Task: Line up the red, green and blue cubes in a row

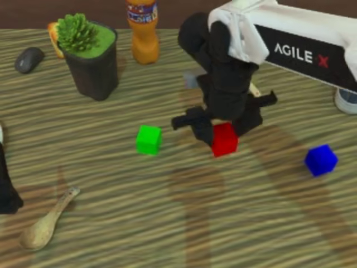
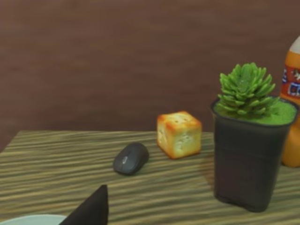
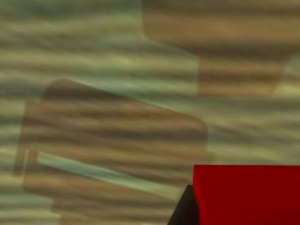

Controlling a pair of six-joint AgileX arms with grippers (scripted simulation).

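My right gripper (image 1: 222, 132) hangs over the middle of the table, shut on the red cube (image 1: 225, 139). Its shadow lies on the wood below, so the cube looks lifted. The right wrist view shows the red cube (image 3: 246, 194) pressed against one dark finger (image 3: 186, 212). The green cube (image 1: 149, 139) sits on the table to the left of the red one, a small gap away. Far to the right lies the blue cube (image 1: 321, 159). My left gripper (image 1: 6, 195) is parked at the table's left edge, one finger (image 2: 91, 211) showing far off centre, open and holding nothing.
A spiky green plant in a dark pot (image 1: 92, 56) stands at the back left, with a dark mouse (image 1: 28, 59) and a toast-coloured block (image 2: 179, 134) beside it. An orange bottle (image 1: 143, 30) stands behind. A wooden spoon (image 1: 47, 221) lies front left.
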